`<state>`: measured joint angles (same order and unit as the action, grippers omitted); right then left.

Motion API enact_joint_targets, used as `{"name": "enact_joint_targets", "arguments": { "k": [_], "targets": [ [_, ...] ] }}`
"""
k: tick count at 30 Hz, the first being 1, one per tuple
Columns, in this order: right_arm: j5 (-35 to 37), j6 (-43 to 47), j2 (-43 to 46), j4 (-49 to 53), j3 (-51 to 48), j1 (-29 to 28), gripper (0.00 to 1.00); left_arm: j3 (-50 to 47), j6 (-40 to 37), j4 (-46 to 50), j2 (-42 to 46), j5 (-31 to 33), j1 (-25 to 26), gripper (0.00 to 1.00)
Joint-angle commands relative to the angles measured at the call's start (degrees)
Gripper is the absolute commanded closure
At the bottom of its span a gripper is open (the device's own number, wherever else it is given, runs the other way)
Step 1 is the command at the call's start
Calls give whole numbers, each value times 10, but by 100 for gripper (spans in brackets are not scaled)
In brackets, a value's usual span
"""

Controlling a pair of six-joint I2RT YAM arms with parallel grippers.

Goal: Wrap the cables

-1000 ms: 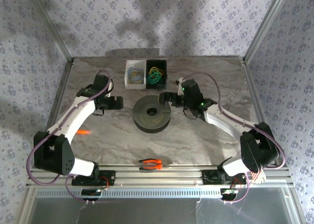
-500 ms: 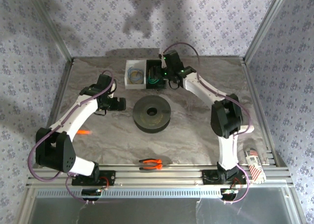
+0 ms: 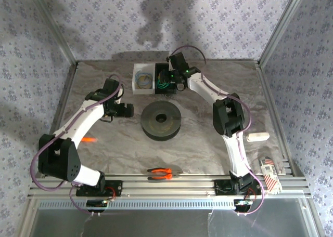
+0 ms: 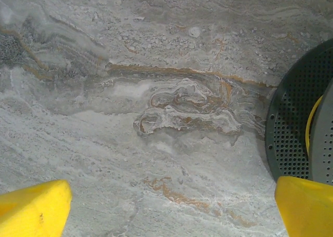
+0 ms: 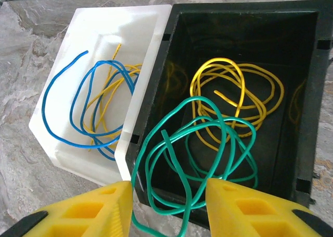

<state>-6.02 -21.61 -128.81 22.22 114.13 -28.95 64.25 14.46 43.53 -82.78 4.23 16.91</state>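
The step in hand looks like lifting the green cable (image 5: 193,146) out of the black bin (image 5: 312,117). The right gripper (image 5: 166,193) is well placed for it: its yellow fingers are partly open and closing, and pinch nothing yet, and a strand of the green coil drapes over the bin's near wall and runs down between them. A good grasp, I judge, closes on that overhanging strand rather than deeper in, where green loops overlap the yellow cable (image 5: 237,104) and could drag it along. The white bin (image 5: 104,24) just beside holds a blue cable (image 5: 78,112) and another thin yellow one. The right arm is stretched far forward across the desk (image 3: 208,138) to the bins. The left arm is bent, the left gripper (image 4: 169,208) spread open low over bare desk beside the dark spool (image 4: 296,117).
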Motion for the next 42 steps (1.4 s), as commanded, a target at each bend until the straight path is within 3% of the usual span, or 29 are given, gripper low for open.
{"name": "enact_joint_targets", "arguments": {
  "k": [1, 11, 19, 32, 42],
  "targets": [
    [-11, -11, -27, 22, 31, 6, 59, 19, -8, 6, -6, -10, 3, 0],
    [-24, -18, -60, 35, 81, 3, 73, 17, -11, 5, -2, -7, 3, 0],
    [-32, -15, -45, 42, 86, 2, 100, 15, -10, 4, 0, -5, 3, 0],
    [-59, -16, 66, 39, 68, -2, 100, 6, -5, -5, 18, 1, 3, 0],
    [-114, -118, 156, -71, -79, -2, 100, -18, 5, -38, 65, -41, 0, 0]
  ]
}}
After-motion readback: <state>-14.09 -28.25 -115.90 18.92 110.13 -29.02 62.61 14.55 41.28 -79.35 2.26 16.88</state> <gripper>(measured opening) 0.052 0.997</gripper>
